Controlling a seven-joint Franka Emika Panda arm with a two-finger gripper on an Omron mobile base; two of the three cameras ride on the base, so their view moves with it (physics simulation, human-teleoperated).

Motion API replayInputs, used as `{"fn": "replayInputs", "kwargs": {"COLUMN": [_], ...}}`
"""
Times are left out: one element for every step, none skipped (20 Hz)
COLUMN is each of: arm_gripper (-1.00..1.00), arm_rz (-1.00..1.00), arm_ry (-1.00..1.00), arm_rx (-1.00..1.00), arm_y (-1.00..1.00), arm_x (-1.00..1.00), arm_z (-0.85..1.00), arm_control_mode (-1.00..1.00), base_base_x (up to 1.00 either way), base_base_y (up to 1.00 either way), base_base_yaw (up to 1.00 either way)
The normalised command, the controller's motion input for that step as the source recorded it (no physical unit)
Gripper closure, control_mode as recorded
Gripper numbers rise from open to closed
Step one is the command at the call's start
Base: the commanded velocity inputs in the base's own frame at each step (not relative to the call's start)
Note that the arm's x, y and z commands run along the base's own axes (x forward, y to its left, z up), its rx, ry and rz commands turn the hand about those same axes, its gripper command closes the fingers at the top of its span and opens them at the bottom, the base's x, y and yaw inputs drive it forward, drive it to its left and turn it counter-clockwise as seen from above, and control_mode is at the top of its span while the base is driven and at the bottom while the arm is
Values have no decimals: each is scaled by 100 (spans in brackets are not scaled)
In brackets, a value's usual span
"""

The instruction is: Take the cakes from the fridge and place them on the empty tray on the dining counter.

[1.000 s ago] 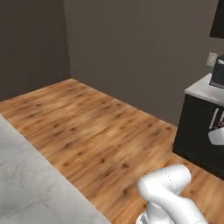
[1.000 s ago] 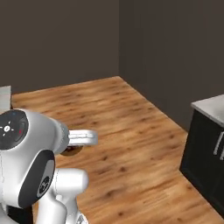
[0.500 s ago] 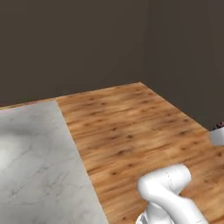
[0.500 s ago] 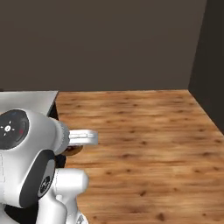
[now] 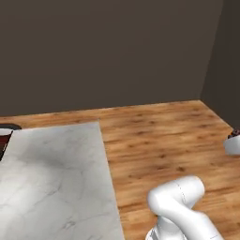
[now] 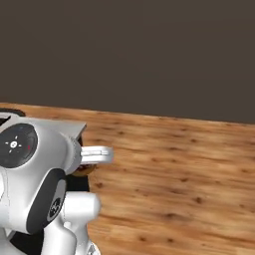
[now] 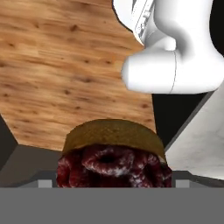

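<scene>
We are carrying one cake [image 7: 113, 156] in the gripper [image 7: 113, 186], and the hand view shows why it sits where it does: the dark red top and brown rim press right up against the camera, low between the finger tips, so the gripper is spread wide and clamped on the cake's sides rather than standing free. Held this close to the wrist, the cake rides tucked in near our own body, which we judge is the safest way to bring it along while the base is off the counter.

The dining counter [image 5: 56, 178] lies at the lower left of the left base view, its marbled top reaching a right-hand edge that meets the wooden floor [image 5: 164, 136]. At the counter's far left edge a sliver of the empty tray [image 5: 3, 138] shows, dark and low-rimmed, well apart from where the arm stands. In the right base view a brown edge of the cake peeks out under the arm's link, above the floor and not over the counter.

We judge the carry is under way: the cake must yet come over the counter's left end.
</scene>
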Motion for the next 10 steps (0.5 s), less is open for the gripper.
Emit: {"fn": "replayInputs", "kwargs": {"arm_gripper": [100,100,100,100,100,100,100,100,100,100], "arm_rz": [0,0,0,0,0,0,0,0,0,0], "arm_ry": [0,0,0,0,0,0,0,0,0,0], "arm_rx": [0,0,0,0,0,0,0,0,0,0], "arm_y": [0,0,0,0,0,0,0,0,0,0], "arm_x": [0,0,0,0,0,0,0,0,0,0], "arm_z": [0,0,0,0,0,0,0,0,0,0], "arm_control_mode": [100,100,100,100,100,100,100,100,100,100], "base_base_x": [100,100,100,100,100,100,100,100,100,100], "base_base_y": [-37,-47,-50,-51,-53,-56,-60,-61,-56,-47], "base_base_yaw": [31,29,28,28,29,29,31,34,38,43]}}
